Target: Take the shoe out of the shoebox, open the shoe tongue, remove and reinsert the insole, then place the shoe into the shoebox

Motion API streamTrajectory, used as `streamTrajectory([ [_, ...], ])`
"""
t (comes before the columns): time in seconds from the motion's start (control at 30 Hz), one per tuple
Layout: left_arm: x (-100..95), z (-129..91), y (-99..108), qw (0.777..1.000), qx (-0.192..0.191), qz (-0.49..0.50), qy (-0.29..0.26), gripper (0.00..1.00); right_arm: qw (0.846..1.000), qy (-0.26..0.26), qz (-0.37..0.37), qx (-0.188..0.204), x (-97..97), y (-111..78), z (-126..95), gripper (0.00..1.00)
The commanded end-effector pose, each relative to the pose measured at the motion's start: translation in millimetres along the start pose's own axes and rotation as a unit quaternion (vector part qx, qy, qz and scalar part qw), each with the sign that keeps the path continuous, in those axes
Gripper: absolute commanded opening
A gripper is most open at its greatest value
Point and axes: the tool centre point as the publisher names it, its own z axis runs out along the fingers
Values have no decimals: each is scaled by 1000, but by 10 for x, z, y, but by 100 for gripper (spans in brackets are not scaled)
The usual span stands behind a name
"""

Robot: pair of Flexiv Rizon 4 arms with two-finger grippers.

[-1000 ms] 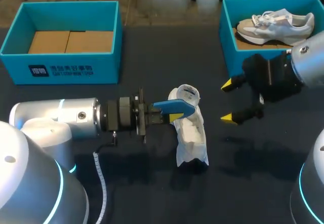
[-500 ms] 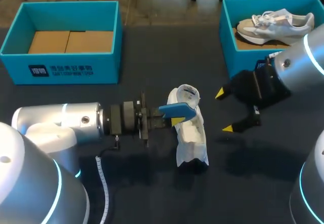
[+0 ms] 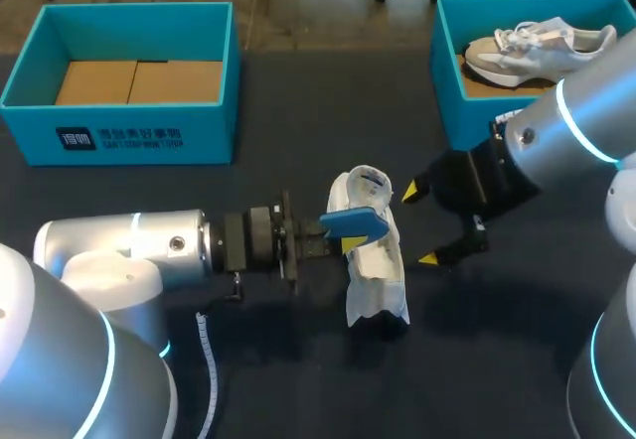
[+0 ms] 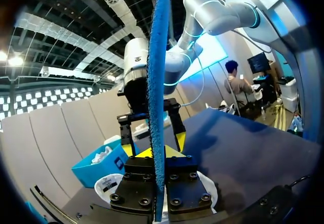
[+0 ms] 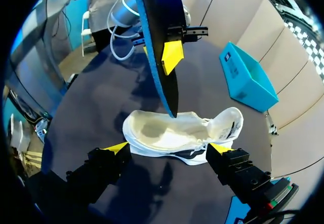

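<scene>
A white shoe (image 3: 376, 260) lies on the dark table, its opening facing up. My left gripper (image 3: 343, 238) is shut on a blue insole (image 3: 354, 222), held just above the shoe's opening. In the left wrist view the insole (image 4: 158, 82) stands edge-on between the yellow tips of that gripper (image 4: 156, 154). My right gripper (image 3: 417, 226) hangs open just right of the shoe. In the right wrist view the right gripper (image 5: 168, 148) straddles the shoe (image 5: 177, 135) without touching it. There the insole (image 5: 157, 46) points down into the shoe.
An empty teal shoebox (image 3: 129, 131) stands at the back left. A second teal shoebox (image 3: 449, 91) at the back right holds another pale shoe (image 3: 537, 47). Bare dark table lies in front of the white shoe.
My right gripper has moved left and down, closing in on the shoe, still open. The left arm has carried the insole slightly to the right over the shoe.
</scene>
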Motion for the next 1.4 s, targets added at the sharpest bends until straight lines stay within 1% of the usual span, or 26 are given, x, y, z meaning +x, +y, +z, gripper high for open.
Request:
streamTrajectory([
  [0.03,13,48,22,1000,-4,1,-1,0,1000,8,5,-5,-46,-82,246,100],
  [0.2,32,77,7,1000,-3,4,-3,0,1000,15,10,-10,0,-224,252,100],
  [0.3,54,97,-13,1000,-3,-3,-2,0,999,14,31,-9,3,-268,251,100],
  [0.37,65,108,-22,1000,-8,1,-3,0,999,8,48,-17,11,-285,244,100],
  [0.57,106,180,39,1000,-14,10,-1,0,999,8,48,-17,11,-285,244,100],
  [0.63,113,203,66,1000,-10,12,-1,0,999,8,48,-17,11,-285,244,100],
  [0.83,140,268,225,1000,-21,12,0,0,999,8,48,-17,11,-285,244,100],
  [1.07,191,295,353,1000,-27,7,1,0,999,8,48,-17,11,-285,244,100],
  [1.4,222,363,436,999,-37,12,5,0,999,8,48,-17,11,-285,244,100],
])
